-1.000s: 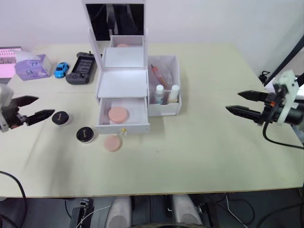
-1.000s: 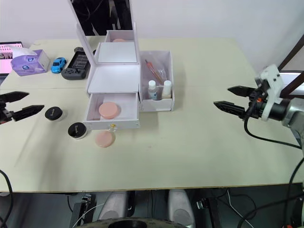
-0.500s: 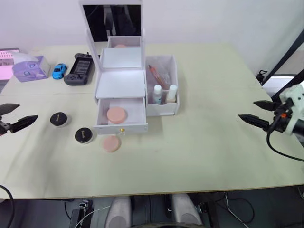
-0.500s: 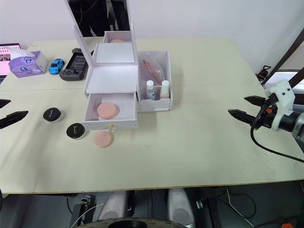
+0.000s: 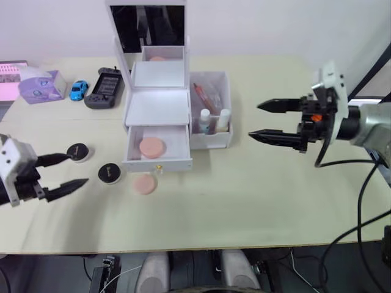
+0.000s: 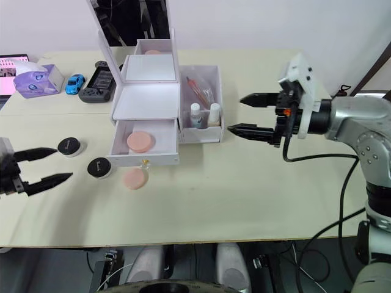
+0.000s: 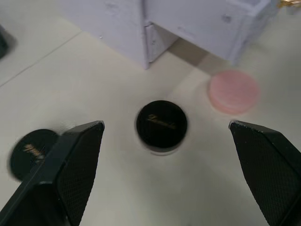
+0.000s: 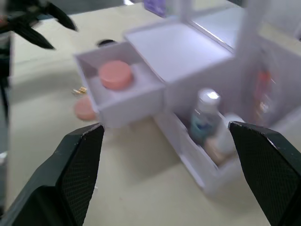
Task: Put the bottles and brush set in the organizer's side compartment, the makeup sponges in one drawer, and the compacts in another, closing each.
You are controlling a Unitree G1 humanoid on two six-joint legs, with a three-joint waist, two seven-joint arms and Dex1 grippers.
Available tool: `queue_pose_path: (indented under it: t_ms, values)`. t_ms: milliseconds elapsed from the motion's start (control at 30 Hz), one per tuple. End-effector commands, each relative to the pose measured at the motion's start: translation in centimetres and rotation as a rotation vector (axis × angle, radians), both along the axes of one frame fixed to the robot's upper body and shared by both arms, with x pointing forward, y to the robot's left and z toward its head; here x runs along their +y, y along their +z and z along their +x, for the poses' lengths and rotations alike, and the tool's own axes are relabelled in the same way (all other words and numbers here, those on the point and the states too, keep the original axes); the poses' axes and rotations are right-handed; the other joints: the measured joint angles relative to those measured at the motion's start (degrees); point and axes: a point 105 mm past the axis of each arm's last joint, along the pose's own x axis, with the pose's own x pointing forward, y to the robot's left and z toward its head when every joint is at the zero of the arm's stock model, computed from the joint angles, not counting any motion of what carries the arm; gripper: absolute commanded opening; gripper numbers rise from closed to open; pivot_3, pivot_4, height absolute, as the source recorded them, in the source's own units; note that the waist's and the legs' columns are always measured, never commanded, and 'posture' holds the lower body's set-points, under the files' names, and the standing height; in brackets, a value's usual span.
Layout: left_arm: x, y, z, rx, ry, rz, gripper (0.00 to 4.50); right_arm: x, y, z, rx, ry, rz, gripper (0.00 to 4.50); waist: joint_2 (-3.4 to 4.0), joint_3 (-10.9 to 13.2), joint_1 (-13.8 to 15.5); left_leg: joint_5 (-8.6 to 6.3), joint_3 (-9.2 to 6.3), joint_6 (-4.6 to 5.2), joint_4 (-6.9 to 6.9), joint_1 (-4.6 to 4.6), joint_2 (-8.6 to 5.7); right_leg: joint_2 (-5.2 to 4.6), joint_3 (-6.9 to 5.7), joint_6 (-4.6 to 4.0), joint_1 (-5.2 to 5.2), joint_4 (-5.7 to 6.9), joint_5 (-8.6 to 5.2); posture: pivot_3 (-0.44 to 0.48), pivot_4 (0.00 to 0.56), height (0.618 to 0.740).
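Note:
The white organizer [image 5: 157, 107] stands mid-table with its mirror lid up. Its lower drawer is pulled out and holds one pink makeup sponge [image 5: 151, 147]; the other sponge [image 5: 145, 184] lies on the table in front. Both bottles [image 5: 206, 120] and the brush set [image 5: 204, 94] stand in the side compartment [image 5: 227, 138]. Two black compacts [image 5: 77, 151] [image 5: 110, 173] lie left of the drawer. My left gripper [image 5: 73, 170] is open, just left of the nearer compact [image 7: 161, 125]. My right gripper [image 5: 255, 120] is open and empty, hovering right of the side compartment.
At the back left are a purple tissue box [image 5: 41, 85], a blue toy car [image 5: 79, 90] and a black handheld console [image 5: 105, 87]. The open drawer's gold knob [image 5: 159, 166] sticks out toward the table's front.
My right gripper has swung in from the table's right edge toward the side compartment. My left gripper has come in from the left edge toward the compacts. Both stay open.

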Motion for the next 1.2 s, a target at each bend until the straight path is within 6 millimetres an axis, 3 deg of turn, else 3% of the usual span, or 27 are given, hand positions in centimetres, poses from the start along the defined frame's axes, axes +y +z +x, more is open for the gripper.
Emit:
queue_pose_path:
  t_ms: [33,167,367,633,833,1100,1200]
  values:
    - [-1.3,-0.4,-1.2,-0.004,-0.003,-0.008,4.47,1.9,0.5,-1.0,-0.027,0.076,-0.027,4.50,-0.08,-0.04,0.12,0.00,-0.02,0.00,-0.01,-0.01,0.03,0.04,-0.04,0.00,-0.01,0.00,0.00,0.000,0.150,0.740]
    - [-4.2,-2.8,-2.1,0.011,-0.002,-0.052,4.47,3.1,0.3,-2.1,0.004,0.160,-0.068,4.50,-0.06,-0.02,0.60,0.00,-0.02,0.00,0.04,-0.05,-0.02,-0.02,-0.05,-0.01,-0.01,-0.01,0.00,0.000,0.150,0.740]
    - [-8.3,-5.8,-1.4,0.022,0.083,-0.141,4.47,3.6,0.3,-3.0,0.043,0.206,-0.119,4.50,-0.14,-0.08,0.56,0.00,-0.03,0.00,0.17,-0.06,-0.07,-0.03,-0.02,-0.01,0.11,-0.06,0.01,0.000,0.150,0.740]
    - [-10.9,-7.1,1.1,0.036,0.167,-0.185,4.47,3.1,0.2,-2.8,0.047,0.160,-0.148,4.50,-0.15,-0.12,0.55,0.01,-0.19,0.01,0.16,-0.02,-0.05,0.13,-0.08,-0.05,0.11,0.07,0.04,0.000,0.150,0.740]
    - [-11.9,-7.8,2.6,0.050,0.226,-0.143,4.47,2.9,0.4,-3.0,0.049,0.155,-0.160,4.50,-0.16,-0.12,0.48,0.00,-0.18,0.01,0.15,-0.03,-0.07,0.11,-0.08,-0.06,0.12,0.04,0.04,0.000,0.150,0.740]
    - [-11.6,-8.4,3.6,0.065,0.258,-0.109,4.47,2.6,0.3,-2.8,0.043,0.139,-0.166,4.50,-0.17,-0.13,0.52,0.01,-0.20,0.01,0.17,-0.02,-0.07,0.12,-0.09,-0.05,0.12,0.04,0.04,0.000,0.150,0.740]
    - [-11.8,-8.8,3.6,0.076,0.255,-0.088,3.67,2.6,0.4,-2.8,0.039,0.137,-0.163,4.50,-0.17,-0.13,0.52,0.01,-0.19,0.01,0.18,-0.02,-0.07,0.10,-0.08,-0.05,0.13,0.04,0.04,0.000,0.150,0.740]
